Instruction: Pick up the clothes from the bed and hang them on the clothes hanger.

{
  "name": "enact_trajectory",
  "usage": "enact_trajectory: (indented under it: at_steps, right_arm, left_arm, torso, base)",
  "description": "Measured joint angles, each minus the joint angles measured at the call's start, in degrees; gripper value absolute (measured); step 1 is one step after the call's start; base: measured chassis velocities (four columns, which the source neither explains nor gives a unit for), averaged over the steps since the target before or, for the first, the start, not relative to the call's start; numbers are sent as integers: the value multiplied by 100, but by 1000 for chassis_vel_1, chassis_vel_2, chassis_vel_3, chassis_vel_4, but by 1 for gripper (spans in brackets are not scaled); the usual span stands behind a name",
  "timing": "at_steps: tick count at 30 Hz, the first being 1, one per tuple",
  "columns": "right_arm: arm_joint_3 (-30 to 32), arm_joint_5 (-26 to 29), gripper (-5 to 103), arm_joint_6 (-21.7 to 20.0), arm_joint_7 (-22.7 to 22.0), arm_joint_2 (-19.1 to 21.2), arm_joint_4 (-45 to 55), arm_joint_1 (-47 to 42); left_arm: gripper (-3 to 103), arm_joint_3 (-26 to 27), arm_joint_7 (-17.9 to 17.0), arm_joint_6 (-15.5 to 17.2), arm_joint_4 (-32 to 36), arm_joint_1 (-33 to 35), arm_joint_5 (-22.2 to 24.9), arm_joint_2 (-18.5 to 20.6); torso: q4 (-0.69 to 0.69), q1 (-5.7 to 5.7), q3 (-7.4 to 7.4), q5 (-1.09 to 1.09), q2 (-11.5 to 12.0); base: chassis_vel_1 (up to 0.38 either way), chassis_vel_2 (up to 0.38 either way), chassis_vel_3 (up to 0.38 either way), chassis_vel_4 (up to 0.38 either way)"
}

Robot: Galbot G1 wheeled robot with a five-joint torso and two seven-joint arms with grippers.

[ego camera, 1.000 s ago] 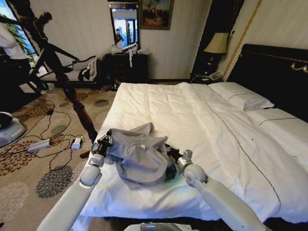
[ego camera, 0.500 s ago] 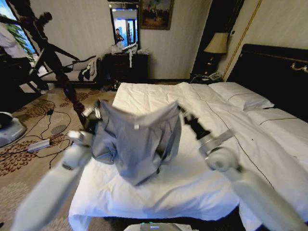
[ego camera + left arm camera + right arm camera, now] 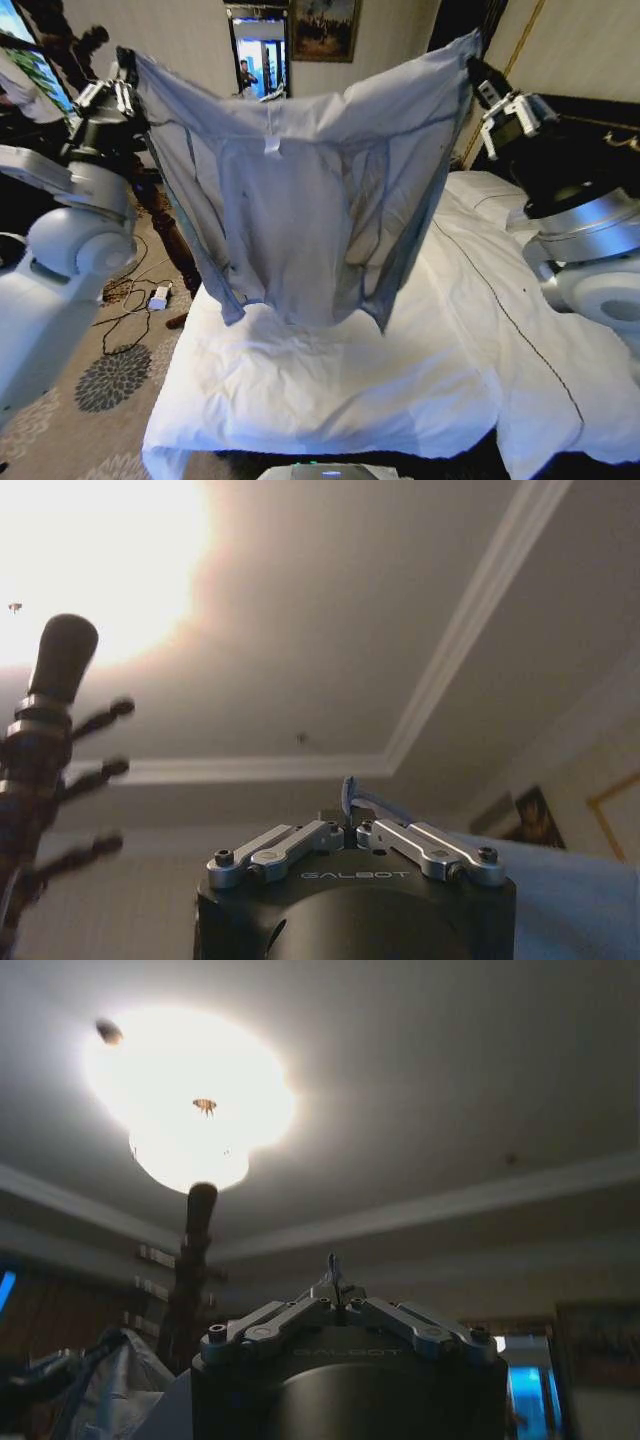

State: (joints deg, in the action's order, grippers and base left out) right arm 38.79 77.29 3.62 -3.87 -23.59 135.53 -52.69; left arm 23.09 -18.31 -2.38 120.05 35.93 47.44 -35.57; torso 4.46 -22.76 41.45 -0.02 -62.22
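The clothes, one light blue-grey shirt [image 3: 300, 190], hang spread wide in the air above the bed [image 3: 330, 390]. My left gripper [image 3: 124, 62] is shut on the shirt's upper left corner. My right gripper [image 3: 472, 60] is shut on the upper right corner, at about the same height. In the left wrist view the left gripper [image 3: 350, 815] pinches a small fold of blue fabric, with more shirt [image 3: 570, 900] beside it. The right gripper [image 3: 335, 1285] likewise pinches a tuft of fabric. The shirt's lower hem dangles just above the white duvet. The clothes hanger is the tall dark pole with pegs left of the bed.
A tall dark turned-wood pole [image 3: 160, 215] stands left of the bed, behind my left arm; its top and pegs [image 3: 50, 710] are close to the left gripper. The black headboard [image 3: 600, 135] is at the right. Cables [image 3: 130, 295] lie on the patterned carpet.
Both grippers have lifted the shirt from the duvet up to head height and moved apart, stretching it open. It was bunched on the bed a second ago.
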Motion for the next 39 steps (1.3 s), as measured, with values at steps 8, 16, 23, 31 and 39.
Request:
enact_trajectory:
  at_steps: [8,16,23,31,39]
  right_arm:
    - [-663,-553,0,-151,-18,-282,-196,-119]
    - [-532,-330,0,-130,4,-169,-130,-232]
    - [-799,-393,0,-234,85,-284,-26,-325]
    - [-626,116,0,-280,221,39,21,-167]
    - [-357,1107,0,117,1592,470,238,154]
  left_arm:
    - [0,-21,41,-48,-8,829,-525,-136]
    - [0,212,105,-15,-207,689,-458,24]
    - [0,70,164,-1,-353,619,-612,-19]
    - [0,-5,264,-16,-583,8,-385,193]
    - [0,-153,250,94,-791,-1210,126,455]
  torso:
    - [-1,0,0,2,0]
    - [0,0,1,-1,1]
    - [2,-1,1,4,1]
    - [1,0,1,3,1]
    - [0,0,-1,4,0]
  base:
    - [0,0,0,0]
    - [0,0,0,0]
    - [0,0,0,0]
    - [0,0,0,0]
    - [0,0,0,0]
